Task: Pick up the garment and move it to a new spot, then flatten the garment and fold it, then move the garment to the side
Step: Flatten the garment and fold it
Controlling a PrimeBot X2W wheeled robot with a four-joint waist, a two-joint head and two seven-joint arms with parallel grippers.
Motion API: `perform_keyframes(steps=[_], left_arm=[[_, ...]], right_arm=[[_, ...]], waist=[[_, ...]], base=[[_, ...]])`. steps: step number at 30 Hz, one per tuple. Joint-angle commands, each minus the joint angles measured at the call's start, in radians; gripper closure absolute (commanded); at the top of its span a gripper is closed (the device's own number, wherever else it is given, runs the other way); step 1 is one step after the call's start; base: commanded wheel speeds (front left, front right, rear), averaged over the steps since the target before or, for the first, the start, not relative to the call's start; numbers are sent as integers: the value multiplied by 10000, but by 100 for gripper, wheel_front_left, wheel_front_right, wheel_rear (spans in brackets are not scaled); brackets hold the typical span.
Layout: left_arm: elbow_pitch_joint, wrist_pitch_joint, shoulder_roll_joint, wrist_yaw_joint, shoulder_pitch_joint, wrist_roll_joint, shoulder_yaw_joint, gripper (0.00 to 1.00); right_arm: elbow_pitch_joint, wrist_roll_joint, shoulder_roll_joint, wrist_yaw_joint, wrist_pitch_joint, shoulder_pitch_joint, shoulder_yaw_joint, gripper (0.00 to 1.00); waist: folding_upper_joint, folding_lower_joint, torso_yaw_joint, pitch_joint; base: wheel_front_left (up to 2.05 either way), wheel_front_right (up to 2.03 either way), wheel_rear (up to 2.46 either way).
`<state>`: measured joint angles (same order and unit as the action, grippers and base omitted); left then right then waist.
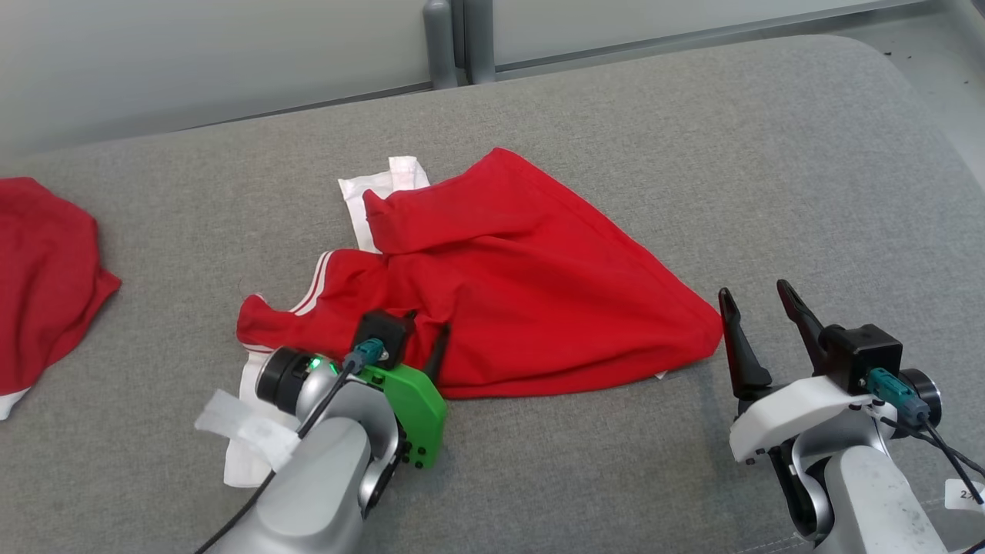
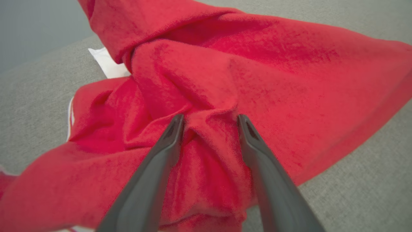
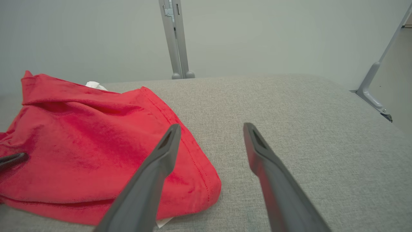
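Red garment point(image 1: 523, 292): lies crumpled in a rough triangle in the middle of the grey cushion point(image 1: 692, 138). It has white striped trim at its left end, and a white part pokes out on the far side.
My left gripper point(image 2: 210, 118): down on the near left part of the red garment. My fingers sit astride a raised fold of cloth that fills the gap between them. They are set narrower than my right gripper's, but I cannot tell whether the fold is pinched.
My right gripper point(image 1: 754, 296): fingers spread wide with nothing between them, over bare cushion just beside the garment's right corner.
Second red garment point(image 1: 46, 285): at the cushion's left edge, well apart from the first.
Behind: grey metal posts point(image 1: 450, 38) stand against a pale wall.
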<state>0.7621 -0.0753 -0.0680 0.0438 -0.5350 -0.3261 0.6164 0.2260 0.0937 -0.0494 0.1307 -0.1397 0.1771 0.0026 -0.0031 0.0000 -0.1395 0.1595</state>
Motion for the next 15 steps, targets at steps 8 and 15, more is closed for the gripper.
perform_keyframes(steps=[8, 15], left_arm=[[568, -1362, -210, -535, -1088, -275, -776, 100], [1561, -1525, -432, -960, -1544, -552, -1263, 100]], right_arm=[[197, 47, -22, 1, -137, 75, -81, 0], [416, -7, -21, 1, -189, 84, -142, 0]], waist=[[31, 0, -52, 188], [31, 0, -88, 289]], base=[[0, 0, 0], [0, 0, 0]])
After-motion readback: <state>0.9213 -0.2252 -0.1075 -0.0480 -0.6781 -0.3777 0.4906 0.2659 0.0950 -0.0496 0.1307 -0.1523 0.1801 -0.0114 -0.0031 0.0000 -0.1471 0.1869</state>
